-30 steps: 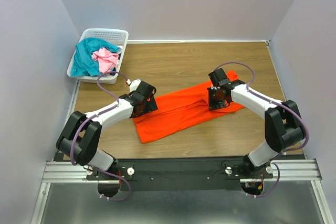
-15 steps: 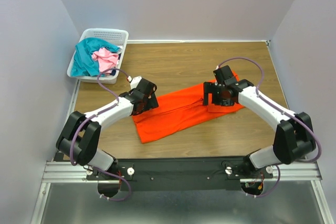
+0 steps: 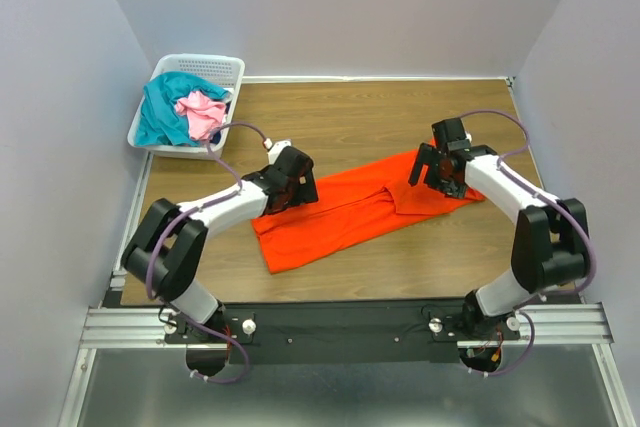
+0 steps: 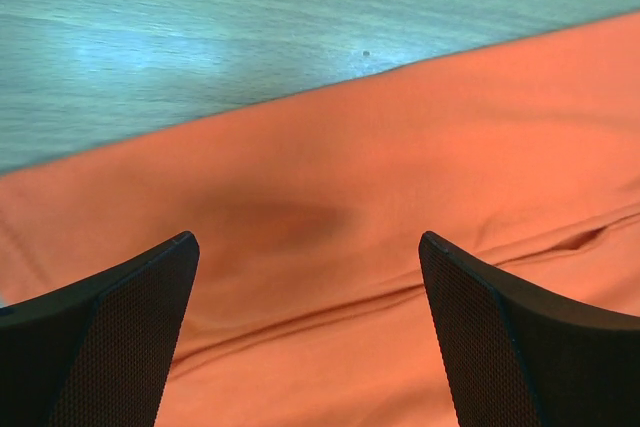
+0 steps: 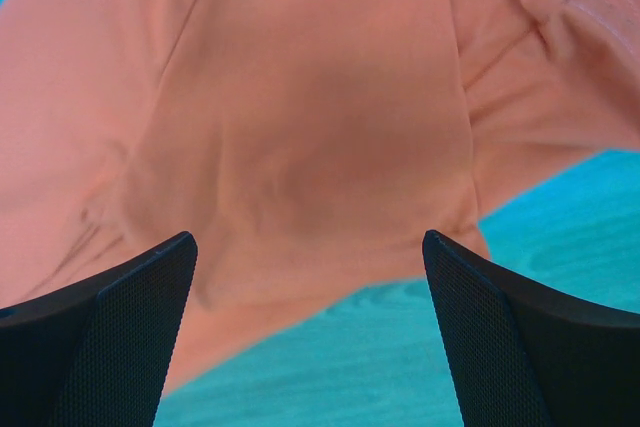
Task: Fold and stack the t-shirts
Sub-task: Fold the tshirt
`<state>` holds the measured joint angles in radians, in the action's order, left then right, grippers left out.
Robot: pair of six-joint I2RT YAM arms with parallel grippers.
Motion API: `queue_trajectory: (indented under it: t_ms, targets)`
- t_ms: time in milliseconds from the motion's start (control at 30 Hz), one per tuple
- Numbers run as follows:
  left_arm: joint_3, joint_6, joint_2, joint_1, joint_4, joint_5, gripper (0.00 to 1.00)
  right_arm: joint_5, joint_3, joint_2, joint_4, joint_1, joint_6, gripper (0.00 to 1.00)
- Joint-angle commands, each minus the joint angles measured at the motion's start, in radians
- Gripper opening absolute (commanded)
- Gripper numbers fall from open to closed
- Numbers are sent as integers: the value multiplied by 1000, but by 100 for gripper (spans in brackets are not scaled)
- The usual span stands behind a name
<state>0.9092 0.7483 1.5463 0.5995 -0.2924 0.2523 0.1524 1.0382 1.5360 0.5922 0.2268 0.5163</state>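
An orange t-shirt (image 3: 345,209) lies folded lengthwise in a long strip across the middle of the table. My left gripper (image 3: 300,179) hovers over its left far edge, open, with bare orange cloth (image 4: 330,247) between the jaws. My right gripper (image 3: 428,167) is open over the strip's right end, above the cloth edge (image 5: 300,197); nothing is held. A teal t-shirt (image 3: 165,107) and a pink t-shirt (image 3: 200,112) lie crumpled in the basket at the far left.
A white slatted basket (image 3: 225,69) sits at the table's far left corner. Pale grey walls close in the wooden table (image 3: 340,117) on three sides. A metal rail (image 3: 330,325) runs along the near edge by the arm bases.
My right gripper opened, let go of the orange cloth and moved right and farther back to the strip's right end. My left gripper shifted right along the shirt's far edge.
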Motion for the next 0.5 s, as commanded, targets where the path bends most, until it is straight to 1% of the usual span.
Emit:
queue_trajectory:
  t_ms: [0,33,100,133,233,267,333,367,467]
  targets:
    - [22,-33,78,23,22,-25,98,53,20,99,-91,-20,44,100]
    - [20,-32,98,26,24,-30,98,52,42,151,-104,-32,45,100]
    - [14,-21,112,43,24,-30,98,45,68,203,-114,-38,41,100]
    - [5,-11,113,49,24,-27,98,42,98,260,-127,-44,37,100]
    - [-15,5,117,75,36,-42,98,20,166,354,-146,-44,-5,100]
    - [-30,22,118,86,42,-60,98,7,221,419,-149,-46,-15,100]
    - [-43,48,117,112,44,-71,98,-33,291,479,-169,-44,-67,100]
    - [-47,87,115,143,45,-82,98,-28,362,542,-176,-44,-93,100]
    - [-33,137,120,207,48,-99,98,-17,491,639,-177,-44,-145,100]
